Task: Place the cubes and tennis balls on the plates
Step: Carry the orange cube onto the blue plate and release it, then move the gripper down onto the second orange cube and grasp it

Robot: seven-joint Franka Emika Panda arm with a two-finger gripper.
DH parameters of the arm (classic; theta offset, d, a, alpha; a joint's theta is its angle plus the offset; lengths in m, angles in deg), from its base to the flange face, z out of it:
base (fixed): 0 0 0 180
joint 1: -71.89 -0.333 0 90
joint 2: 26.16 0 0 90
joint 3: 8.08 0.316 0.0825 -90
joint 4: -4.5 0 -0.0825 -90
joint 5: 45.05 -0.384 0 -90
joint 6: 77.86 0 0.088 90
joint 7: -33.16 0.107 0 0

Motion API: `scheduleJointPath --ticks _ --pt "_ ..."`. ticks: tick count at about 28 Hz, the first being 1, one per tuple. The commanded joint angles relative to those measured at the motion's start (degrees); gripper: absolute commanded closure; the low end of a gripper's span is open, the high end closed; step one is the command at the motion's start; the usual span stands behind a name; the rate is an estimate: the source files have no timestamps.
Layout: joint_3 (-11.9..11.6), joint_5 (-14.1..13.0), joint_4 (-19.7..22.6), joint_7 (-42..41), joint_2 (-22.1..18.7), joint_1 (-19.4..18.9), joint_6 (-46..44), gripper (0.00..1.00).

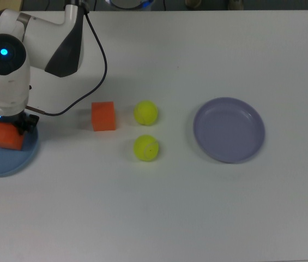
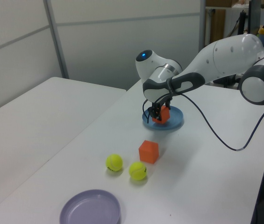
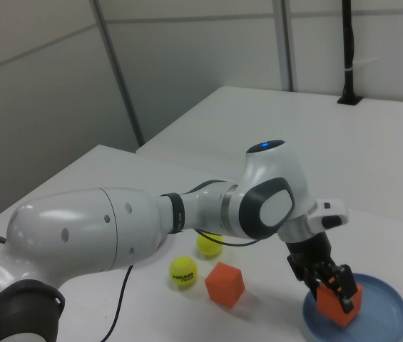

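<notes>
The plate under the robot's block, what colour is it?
Light blue plate; the right view shows it best.

Two cubes [image 1: 103, 116] [image 1: 4, 136] — two tennis balls [image 1: 146, 113] [image 1: 146, 148] — two plates [image 1: 229, 130] [image 1: 4, 162].

white table [image 1: 208, 213] | grey wall panels [image 2: 122, 42] behind | shelf w/ clutter [image 2: 262, 32] (left view's right)

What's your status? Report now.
Gripper shut on orange cube, over blue plate. Second cube, both tennis balls on table. Purple plate empty. Nothing blocking.
</notes>
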Motion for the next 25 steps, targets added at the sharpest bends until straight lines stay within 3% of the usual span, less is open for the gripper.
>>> scheduleJointPath --ticks 1,6,9,11,16,25 --pt "0.1 -0.8 -1.5 0.7 -1.5 -0.4 -1.5 0.0" --pt "0.9 -1.2 -1.7 -8.1 -4.5 -1.2 -13.4 0.0" --pt "1.5 -2.9 -1.8 -9.0 -6.2 -2.9 -17.4 0.0" --pt "1.8 -4.4 -1.6 -8.9 -7.4 -5.5 -18.2 0.0" --pt "2.0 -4.6 -1.1 -8.2 -7.9 -11.3 -20.8 0.0" --pt "3.1 -4.0 0.7 -8.2 -6.0 -15.5 -20.3 0.0"
